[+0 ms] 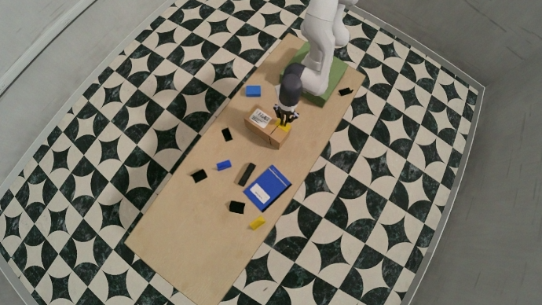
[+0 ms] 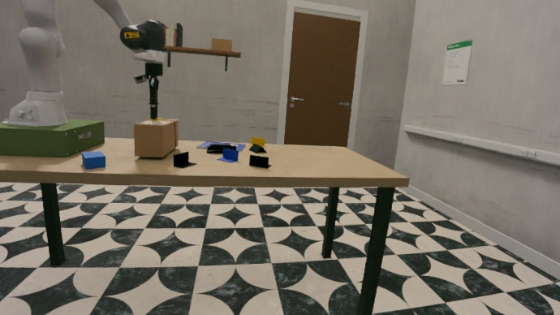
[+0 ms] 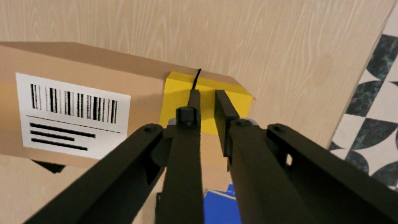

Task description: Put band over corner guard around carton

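The brown carton [image 1: 267,126] [image 3: 72,116] with a barcode label stands on the wooden table; it also shows in the side view [image 2: 155,137]. A yellow corner guard [image 3: 207,102] sits on its top corner nearest the robot base, also seen from above [image 1: 283,127]. A thin black band [image 3: 196,80] runs over the guard and disappears under my left fingertip. My gripper [image 3: 206,103] points straight down on top of the guard, fingers nearly together with a narrow gap. I see nothing held between them. From above, the gripper [image 1: 284,121] stands over the carton's corner.
A blue block [image 1: 252,90] lies left of the carton. A blue book [image 1: 267,187], a black bar [image 1: 247,174], several loose black guards, a blue guard [image 1: 224,164] and a yellow guard [image 1: 257,222] lie further down the table. The green robot base [image 1: 316,73] is just behind.
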{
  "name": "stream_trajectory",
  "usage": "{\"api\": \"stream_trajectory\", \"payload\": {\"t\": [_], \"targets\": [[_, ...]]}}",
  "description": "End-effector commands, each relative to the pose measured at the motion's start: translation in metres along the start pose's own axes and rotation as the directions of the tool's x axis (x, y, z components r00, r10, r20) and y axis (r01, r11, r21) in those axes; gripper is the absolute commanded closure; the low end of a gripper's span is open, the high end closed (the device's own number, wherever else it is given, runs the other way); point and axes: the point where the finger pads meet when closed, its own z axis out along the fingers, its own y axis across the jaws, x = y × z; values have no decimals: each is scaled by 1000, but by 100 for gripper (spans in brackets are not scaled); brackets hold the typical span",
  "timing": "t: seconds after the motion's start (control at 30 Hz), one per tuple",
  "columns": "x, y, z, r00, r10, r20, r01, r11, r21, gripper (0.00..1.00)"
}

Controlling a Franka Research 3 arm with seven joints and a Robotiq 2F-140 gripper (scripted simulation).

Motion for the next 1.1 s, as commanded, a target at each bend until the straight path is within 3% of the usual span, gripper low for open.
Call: {"api": "stream_trajectory", "payload": {"t": [0.0,1.07], "targets": [[0,0,0,1000,-3,0,3,1000,-1,82],[0,0,-23,1000,-3,0,3,1000,-1,82]]}}
